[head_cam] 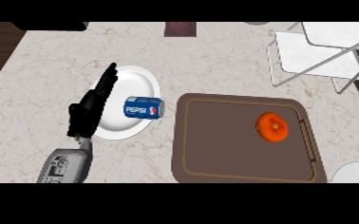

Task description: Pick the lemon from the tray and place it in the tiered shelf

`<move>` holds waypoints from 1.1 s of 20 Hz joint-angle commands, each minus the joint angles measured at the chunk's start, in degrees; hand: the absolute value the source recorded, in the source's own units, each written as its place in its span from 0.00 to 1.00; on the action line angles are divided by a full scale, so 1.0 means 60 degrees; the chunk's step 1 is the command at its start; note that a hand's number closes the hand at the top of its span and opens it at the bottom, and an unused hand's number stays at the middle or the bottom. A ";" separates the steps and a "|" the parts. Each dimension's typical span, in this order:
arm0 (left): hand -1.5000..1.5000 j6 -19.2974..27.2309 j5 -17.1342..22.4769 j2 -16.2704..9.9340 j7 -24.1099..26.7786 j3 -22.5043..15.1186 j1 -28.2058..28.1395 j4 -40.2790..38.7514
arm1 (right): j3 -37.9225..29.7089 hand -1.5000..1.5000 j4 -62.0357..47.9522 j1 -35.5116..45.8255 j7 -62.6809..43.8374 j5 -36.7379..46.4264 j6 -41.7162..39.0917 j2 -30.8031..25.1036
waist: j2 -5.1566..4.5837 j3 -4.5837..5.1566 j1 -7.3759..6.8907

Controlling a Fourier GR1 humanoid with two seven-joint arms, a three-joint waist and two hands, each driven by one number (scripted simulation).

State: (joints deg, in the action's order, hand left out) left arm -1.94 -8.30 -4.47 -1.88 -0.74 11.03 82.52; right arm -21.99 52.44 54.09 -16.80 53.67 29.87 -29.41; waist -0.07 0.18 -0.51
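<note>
We see even, soft light over the pale counter (210,57), no glare. Faint shadows hug the tray (245,171) and the shelf (316,52) at two o'clock.

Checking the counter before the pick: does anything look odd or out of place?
Yes. A blue soda can lies on its side on the white plate's right edge. The fruit on the brown tray looks orange, not lemon yellow.

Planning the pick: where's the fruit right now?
In the head view, the orange fruit lies on the brown tray, right side, below the wire shelf.
</note>
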 commanded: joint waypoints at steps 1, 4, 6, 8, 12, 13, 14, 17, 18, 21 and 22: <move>0.50 0.0112 -0.0182 0.0087 0.0335 -0.0101 -0.0255 -0.0236 | -0.0227 0.00 -0.0814 -0.0064 -0.0723 0.0562 0.0191 -0.0631 | -0.0025 -0.0026 -0.0004; 0.50 0.0112 -0.0149 0.0102 -0.0069 -0.0079 -0.0038 -0.0040 | -0.0208 0.00 -0.0218 -0.0700 -0.0524 0.0182 0.0232 -0.0507 | 0.0013 -0.0030 0.0065; 0.50 0.0024 0.0018 0.0023 -0.0379 0.0061 0.0092 0.0215 | -0.0336 0.00 -0.0175 -0.0404 -0.0805 -0.0076 0.0521 -0.0300 | 0.0010 -0.0031 0.0018; 0.50 0.0439 -0.0365 0.0429 0.0395 -0.0240 -0.0139 -0.0286 | -0.0354 0.00 0.0569 -0.0571 -0.0908 -0.0520 0.0206 -0.0219 | 0.0024 -0.0028 0.0084; 0.50 -0.0150 -0.0059 -0.0097 -0.0189 -0.0172 -0.0863 0.0916 | -0.0769 0.00 0.0561 -0.0361 -0.0399 -0.1620 -0.0202 -0.0503 | 0.0037 -0.0033 -0.0010; 0.50 0.0459 -0.0447 0.0430 -0.0112 -0.0370 -0.0214 0.0318 | -0.0635 0.00 0.0773 -0.0115 -0.0744 -0.1646 -0.0362 -0.0378 | 0.0026 -0.0030 0.0053; 0.50 0.0300 -0.0306 0.0192 -0.0153 -0.0020 0.0269 -0.0281 | -0.0588 0.00 0.1444 -0.0912 -0.0512 -0.1917 -0.0384 -0.0188 | 0.0027 -0.0029 0.0128; 0.50 0.0086 -0.0142 0.0013 0.0202 0.0086 -0.0115 -0.0083 | -0.0560 0.00 0.1649 -0.0453 -0.0662 -0.2441 -0.1162 -0.0501 | 0.0022 -0.0027 0.0087; 0.50 -0.0038 -0.0112 0.0027 0.0738 0.0001 -0.0483 -0.0260 | -0.0459 0.00 0.1484 -0.0152 -0.0850 -0.2409 -0.1424 -0.0660 | 0.0016 -0.0025 0.0061; 0.50 -0.0121 -0.0042 -0.0024 0.0284 0.0028 -0.0388 0.0107 | -0.0678 0.00 0.1887 -0.0365 -0.0982 -0.2701 -0.0799 -0.0513 | 0.0016 -0.0027 0.0060; 0.50 0.0254 -0.0249 0.0243 -0.0262 -0.0112 -0.0063 0.0344 | -0.0852 0.00 0.2166 -0.0295 -0.1057 -0.2859 -0.0879 -0.0717 | 0.0027 -0.0028 0.0088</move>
State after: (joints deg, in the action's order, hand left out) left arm -1.21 -9.40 -3.48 -2.09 -1.50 9.05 84.39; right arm -25.96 62.54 51.66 -21.46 38.87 24.95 -32.59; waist 0.09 0.04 -0.15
